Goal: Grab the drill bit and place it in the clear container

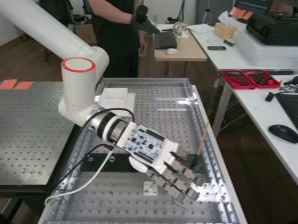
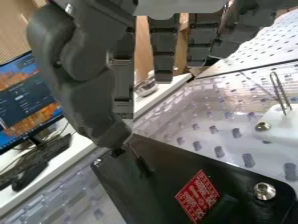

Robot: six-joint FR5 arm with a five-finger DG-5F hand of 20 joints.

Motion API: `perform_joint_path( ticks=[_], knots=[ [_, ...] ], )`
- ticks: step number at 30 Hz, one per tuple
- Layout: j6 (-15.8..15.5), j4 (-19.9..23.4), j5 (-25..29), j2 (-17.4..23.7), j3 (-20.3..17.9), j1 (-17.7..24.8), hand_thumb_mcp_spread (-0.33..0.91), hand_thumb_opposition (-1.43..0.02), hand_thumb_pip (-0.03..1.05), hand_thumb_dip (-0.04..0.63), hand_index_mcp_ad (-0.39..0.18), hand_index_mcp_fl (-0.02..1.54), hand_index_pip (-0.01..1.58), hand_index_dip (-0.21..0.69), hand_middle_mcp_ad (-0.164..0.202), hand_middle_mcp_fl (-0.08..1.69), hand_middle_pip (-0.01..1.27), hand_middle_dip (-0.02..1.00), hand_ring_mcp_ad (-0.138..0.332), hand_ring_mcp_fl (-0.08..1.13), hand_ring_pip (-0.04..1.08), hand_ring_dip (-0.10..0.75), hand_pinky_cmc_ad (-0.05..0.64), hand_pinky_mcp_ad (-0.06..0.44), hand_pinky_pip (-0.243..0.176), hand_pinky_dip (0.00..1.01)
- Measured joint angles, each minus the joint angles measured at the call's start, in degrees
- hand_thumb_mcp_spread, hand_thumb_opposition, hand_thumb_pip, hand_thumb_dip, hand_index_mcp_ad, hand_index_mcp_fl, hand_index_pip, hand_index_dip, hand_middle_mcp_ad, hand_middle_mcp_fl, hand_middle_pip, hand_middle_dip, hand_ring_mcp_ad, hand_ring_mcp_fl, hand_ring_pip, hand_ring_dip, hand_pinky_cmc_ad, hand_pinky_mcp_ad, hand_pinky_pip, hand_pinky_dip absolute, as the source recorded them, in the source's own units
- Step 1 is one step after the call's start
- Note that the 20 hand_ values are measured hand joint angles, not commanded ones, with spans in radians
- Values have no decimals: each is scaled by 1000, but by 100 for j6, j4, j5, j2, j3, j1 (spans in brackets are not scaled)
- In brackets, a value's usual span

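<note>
Hand (image 1: 150, 146) spread over perforated bench (image 1: 120, 205)

Its fingers are straight and parted, its thumb above a black plate (image 2: 169, 172) with a red label (image 2: 197, 196). Slim brown rod (image 1: 202, 139) rises near them; whether that is the drill bit cannot be told. Red trays (image 1: 249, 80) sit on a white desk (image 1: 251, 98).

Black mouse (image 1: 283, 133), red trays (image 1: 239, 87) on white table (image 1: 258, 117).

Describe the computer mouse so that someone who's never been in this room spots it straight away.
Start with the long white table down the high view's right side. Go along it from the red tray toward the near end, past the black keyboard. The mouse lies just beyond: a smooth black oval, without the keyboard's keys.
</note>
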Motion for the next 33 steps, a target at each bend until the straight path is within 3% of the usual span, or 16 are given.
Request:
perform_joint_path(
  ticks=[20,33],
  knots=[
    [-32,-47,32,-19,17,-8,457,-925,635,412,-141,518,913,389,98,188,138,195,176,75,112,-14,192,106,-86,122],
    [-19,-57,54,-49,56,-4,456,-920,572,394,-141,604,915,389,98,188,141,197,176,77,108,-14,195,105,-87,122]
  ],
)
